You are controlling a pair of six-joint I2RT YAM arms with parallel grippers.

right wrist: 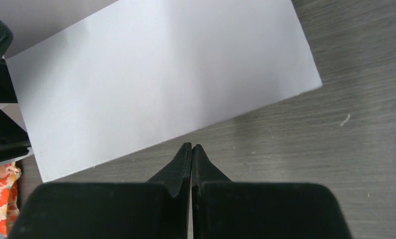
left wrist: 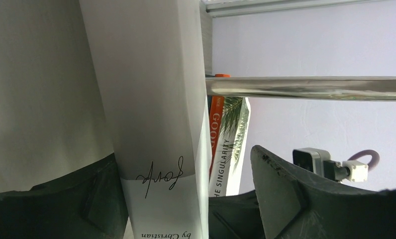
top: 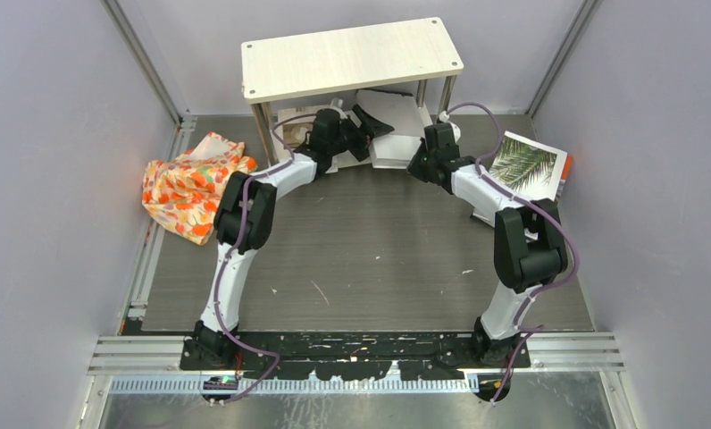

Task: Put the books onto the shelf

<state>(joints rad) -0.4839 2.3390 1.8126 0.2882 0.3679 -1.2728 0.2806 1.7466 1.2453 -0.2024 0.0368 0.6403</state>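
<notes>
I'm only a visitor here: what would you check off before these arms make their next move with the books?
1. Right gripper free: ok. It is shut and empty, with its tips at the edge of the grey-white book.
2. Left gripper has a hold: not ok. It is open, with a signed white book between its fingers and a gap on one side.
3. Shelf top board free: ok.
4. Lower tier free: not ok; there are books under the top board.
5. All books shelved: not ok. The palm-leaf book lies on the orange "GOOD" book, off the shelf.
</notes>
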